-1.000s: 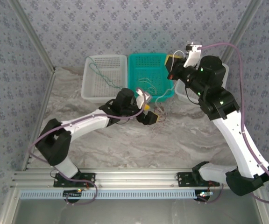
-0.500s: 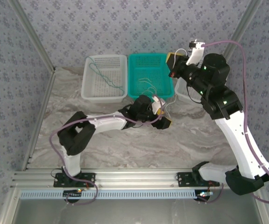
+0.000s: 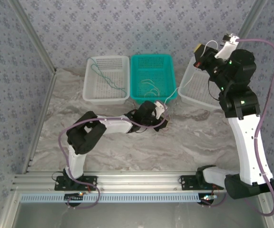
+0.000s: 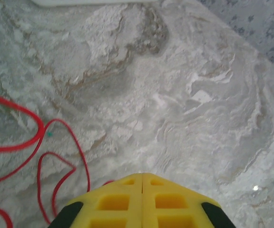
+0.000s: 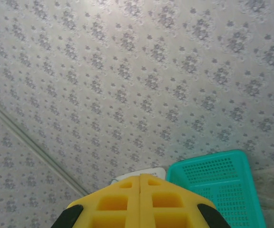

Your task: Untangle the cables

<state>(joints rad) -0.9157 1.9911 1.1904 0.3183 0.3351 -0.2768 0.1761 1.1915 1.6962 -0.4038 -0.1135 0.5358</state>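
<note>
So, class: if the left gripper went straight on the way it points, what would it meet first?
Probably bare marble tabletop ahead of the left gripper; the red cable lies off to one side.

Lab enclosure: aluminium frame (image 3: 137, 180), patterned walls (image 3: 127, 28)

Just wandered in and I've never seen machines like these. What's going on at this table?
Two robot arms are sorting out thin tangled cables. The left gripper is shut low over the marble table, right beside a looping red cable; whether it pinches that cable is unclear. The right gripper is shut too, raised high and pointing at the wall above the teal basket. A green cable lies in the white basket beside it.
</note>
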